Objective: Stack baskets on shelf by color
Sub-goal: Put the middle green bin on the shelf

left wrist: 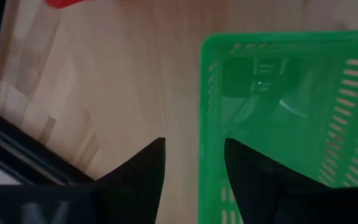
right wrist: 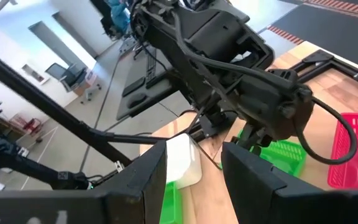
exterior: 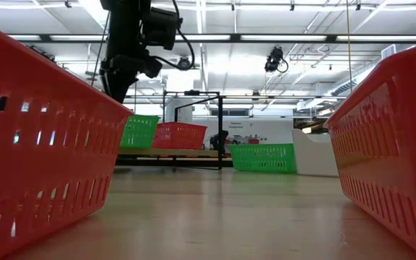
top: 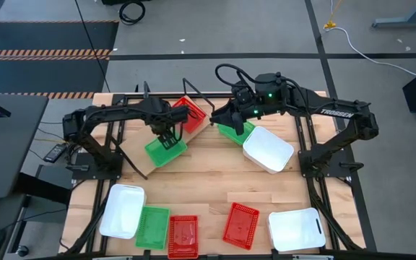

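Grey workshop floor is seen around the wooden table (top: 208,180), where the shelf (top: 132,162) lies slantwise at the far side. On it a green basket (top: 166,151) and a red basket (top: 190,114) are set side by side, both empty. The left pincer (top: 166,136) hangs directly over the far edge of the green basket; its fingers are spread, and in the left wrist view one finger (left wrist: 253,177) is inside the basket wall and the other outside, so nothing is pinched yet. The basket's long axis follows the plank. The right pincer (top: 222,115) is raised beside the red basket, spread and empty, above another green basket (top: 235,131) and a white basket (top: 268,149) off the shelf. Five more empty baskets are left along the near edge, well apart from both arms; the left arm is judged nearer for the stacking
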